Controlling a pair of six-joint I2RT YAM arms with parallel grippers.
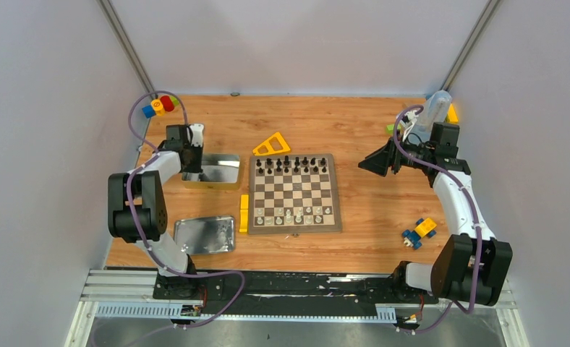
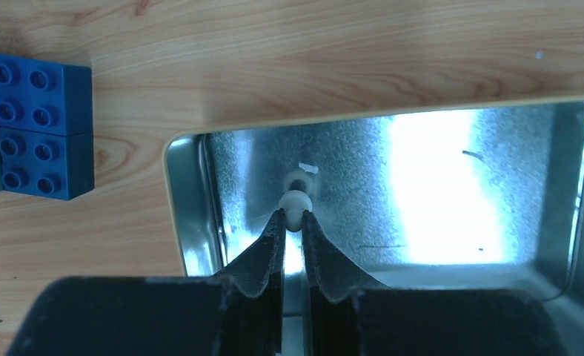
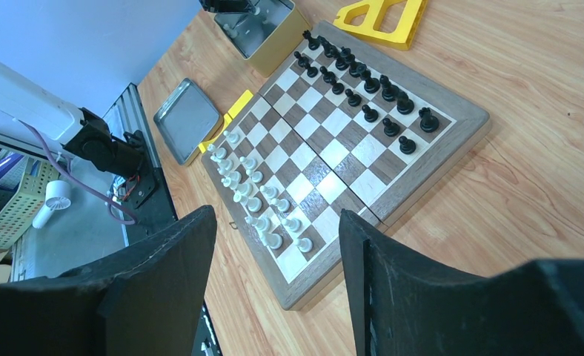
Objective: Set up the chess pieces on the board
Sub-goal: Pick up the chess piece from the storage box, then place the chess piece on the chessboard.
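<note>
One pale piece (image 2: 295,202) pinched at its round head between the nearly closed fingertips of the left gripper (image 2: 293,216), low inside the open tin (image 2: 193,193). Cannot tell whether resting on the tin floor or lifted. Just outside the tin wall, on the desk, blue blocks (image 2: 41,122). Spread wide and holding nothing, the right gripper (image 3: 276,216), raised over the desk's right side, well apart from the board (image 1: 294,227). At desk centre, the board, tin just beside its far left corner. In its two far rows, black pieces (image 1: 294,165); in its two near rows, white pieces (image 1: 296,214). Near its near left corner, a lid (image 1: 205,235); beyond its far edge, a yellow triangle (image 1: 271,144).
</note>
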